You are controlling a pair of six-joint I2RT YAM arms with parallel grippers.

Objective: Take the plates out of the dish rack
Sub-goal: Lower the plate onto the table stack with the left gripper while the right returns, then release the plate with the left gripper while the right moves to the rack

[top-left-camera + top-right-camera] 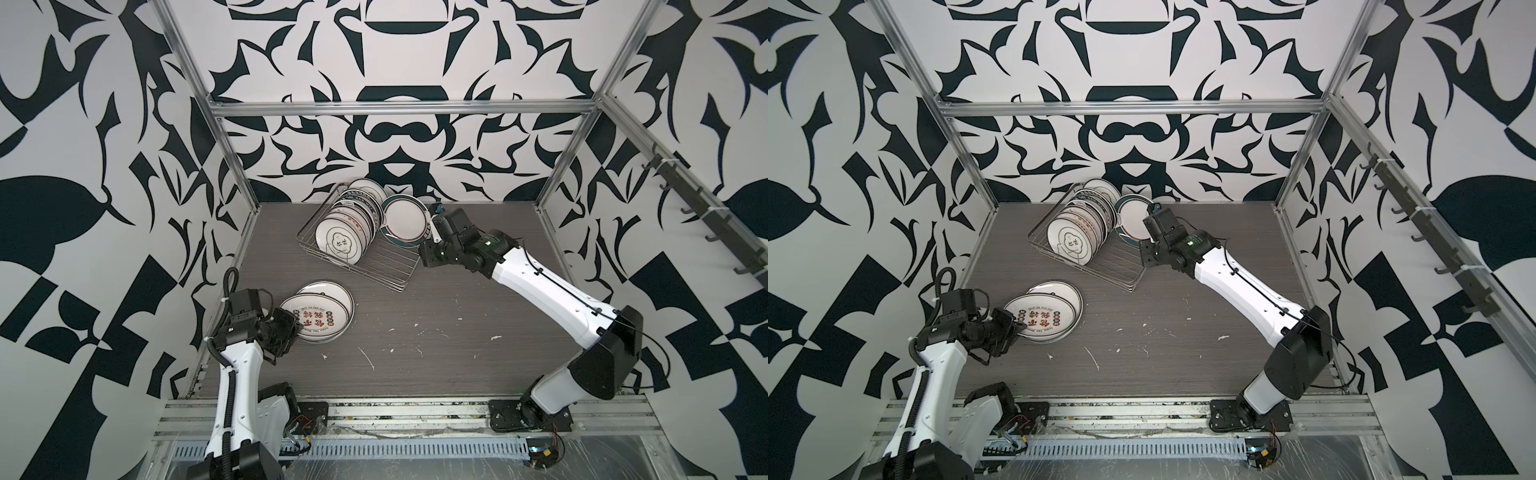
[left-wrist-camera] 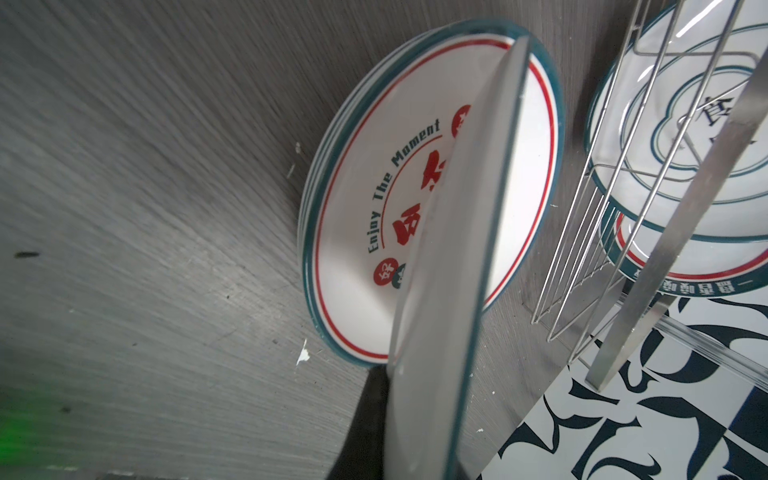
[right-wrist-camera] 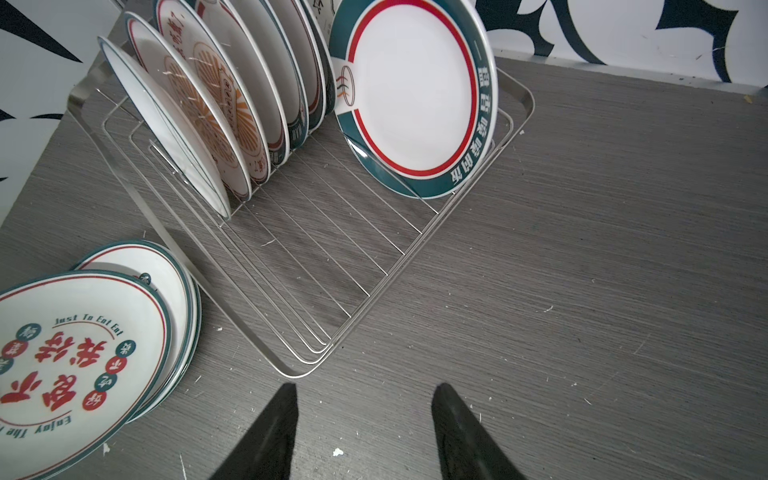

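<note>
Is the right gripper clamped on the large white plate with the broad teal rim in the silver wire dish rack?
No: the right gripper is open and empty above the grey table.

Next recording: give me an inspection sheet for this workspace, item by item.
Surface: grey wood-grain tabletop, scuffed.
Job's things: silver wire dish rack holds a row of upright white plates and a teal-banded large plate leaning at its end; stack of unloaded plates on the table.
Clutter: white flecks only.
Grippers: left gripper shut on a white plate with red characters over the stack; right gripper open, empty, beside the rack.
Cables: black conduit along the left arm; loose wires at the right base.
Surroundings: black-and-white patterned walls, aluminium frame.
</note>
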